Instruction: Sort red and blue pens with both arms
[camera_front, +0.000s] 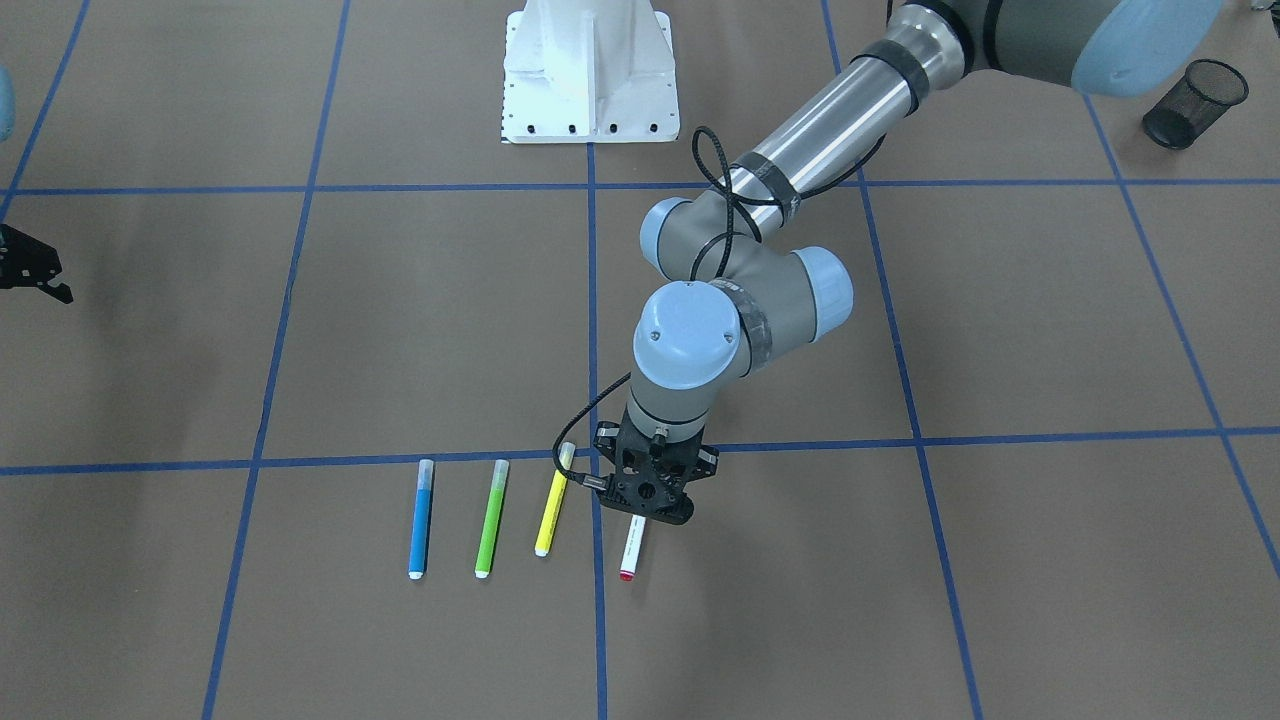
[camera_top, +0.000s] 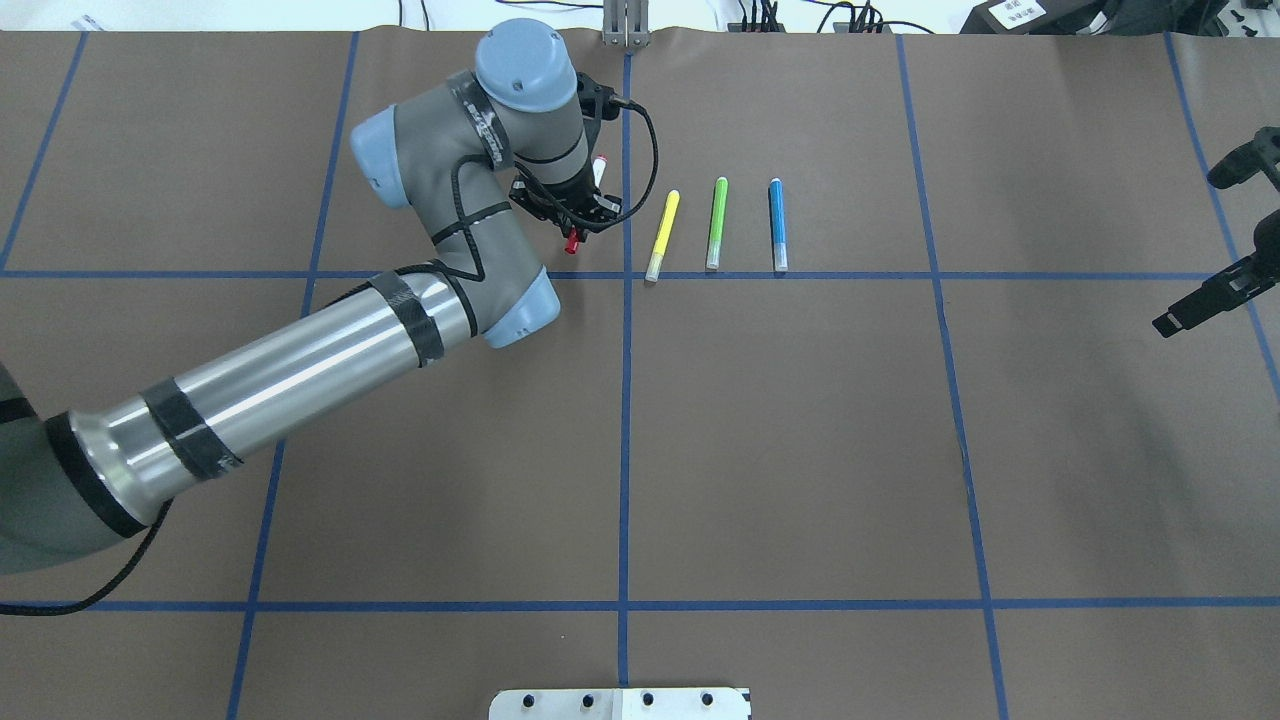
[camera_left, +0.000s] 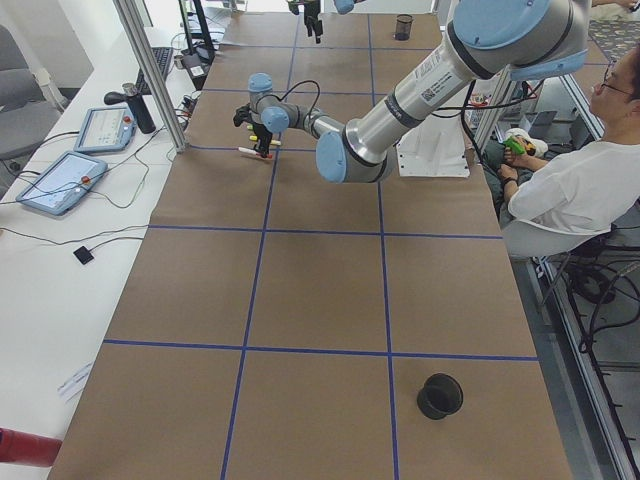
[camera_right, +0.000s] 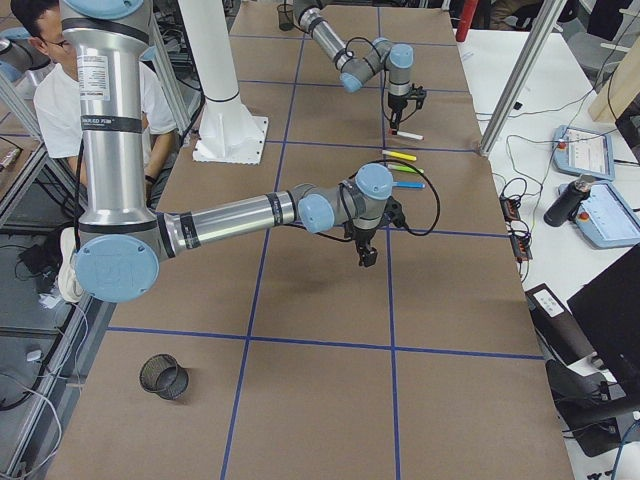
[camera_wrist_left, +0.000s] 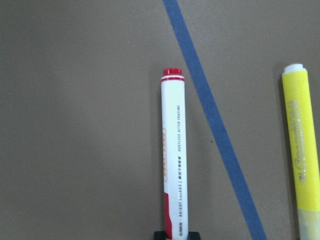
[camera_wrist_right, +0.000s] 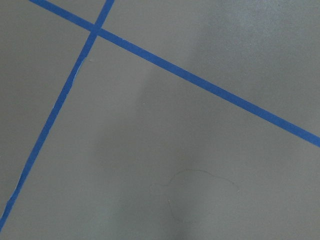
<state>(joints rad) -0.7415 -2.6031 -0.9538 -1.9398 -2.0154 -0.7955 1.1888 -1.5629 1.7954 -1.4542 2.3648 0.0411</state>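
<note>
Black fingers of the left gripper (camera_front: 655, 495) are pressed against either side of the white-barrelled red marker (camera_wrist_left: 173, 150), near its red cap. The marker lies along the brown tabletop (camera_top: 780, 450). Seen from overhead, the cap end points to 7 o'clock and the other end to 1 o'clock. At the marker's 3 o'clock lie the yellow highlighter (camera_top: 662, 235), the green highlighter (camera_top: 716, 224) and then the blue highlighter (camera_top: 777, 225), in a row and apart from one another. Well beyond them at 3 o'clock, the right gripper (camera_front: 58, 284) hangs above the surface, its fingers seemingly parted.
</note>
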